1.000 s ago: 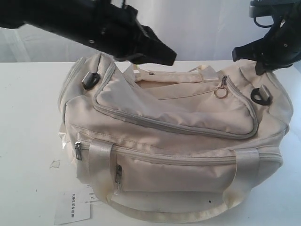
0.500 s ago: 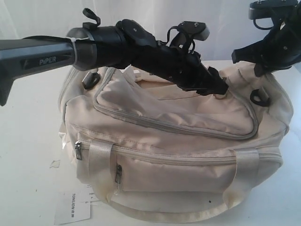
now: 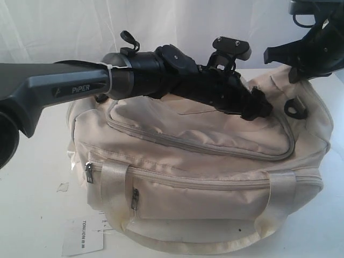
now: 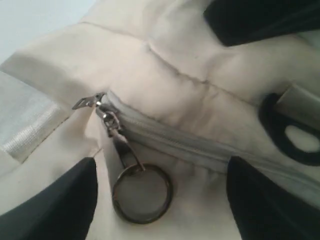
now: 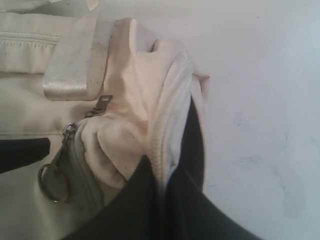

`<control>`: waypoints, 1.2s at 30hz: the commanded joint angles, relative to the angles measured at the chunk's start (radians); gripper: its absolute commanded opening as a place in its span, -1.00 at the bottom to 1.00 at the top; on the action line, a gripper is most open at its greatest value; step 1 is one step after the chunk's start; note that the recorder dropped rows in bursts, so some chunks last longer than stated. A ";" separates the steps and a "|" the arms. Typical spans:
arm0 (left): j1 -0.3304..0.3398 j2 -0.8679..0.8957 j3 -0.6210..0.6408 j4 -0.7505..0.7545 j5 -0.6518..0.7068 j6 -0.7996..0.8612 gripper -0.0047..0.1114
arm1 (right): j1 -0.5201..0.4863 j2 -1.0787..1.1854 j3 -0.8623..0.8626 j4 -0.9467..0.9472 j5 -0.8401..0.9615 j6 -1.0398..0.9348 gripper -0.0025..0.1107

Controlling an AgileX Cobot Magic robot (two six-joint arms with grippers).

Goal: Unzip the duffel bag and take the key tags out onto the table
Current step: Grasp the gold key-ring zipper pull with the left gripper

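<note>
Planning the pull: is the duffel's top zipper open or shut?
Shut where visible. On the duffel bag, the zipper runs closed from its slider; the ring pull lies free inside the open left pincer.

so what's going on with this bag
The left gripper is over the top of the cream duffel bag, its jaws open on either side of the zipper pull ring, not gripping it. The right gripper is shut on a fold of fabric at the bag's end. The top zip looks closed, and no key tags show on the table.
</note>
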 commanded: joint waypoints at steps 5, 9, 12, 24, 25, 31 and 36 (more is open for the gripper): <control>-0.005 0.018 -0.005 -0.028 -0.010 -0.007 0.25 | -0.003 -0.025 0.002 0.009 -0.004 0.008 -0.96; -0.005 0.018 -0.005 -0.047 -0.008 -0.007 0.00 | -0.003 -0.025 0.002 0.009 -0.004 0.008 -0.96; -0.005 0.018 -0.005 -0.050 -0.015 -0.007 -0.11 | -0.003 -0.025 0.002 0.009 -0.002 0.008 -0.96; -0.005 -0.019 -0.006 -0.059 -0.013 -0.003 -0.68 | -0.003 -0.024 0.002 0.009 -0.002 0.008 -0.96; -0.005 -0.025 -0.006 -0.059 -0.013 -0.003 -0.68 | -0.003 -0.024 0.002 0.009 -0.002 0.008 -0.96; -0.005 -0.056 -0.006 -0.059 0.034 -0.003 -0.68 | -0.003 -0.021 0.002 0.009 -0.002 0.008 -0.96; -0.005 -0.074 -0.006 -0.057 0.060 -0.003 -0.68 | -0.003 -0.021 0.002 0.009 -0.002 0.008 -0.96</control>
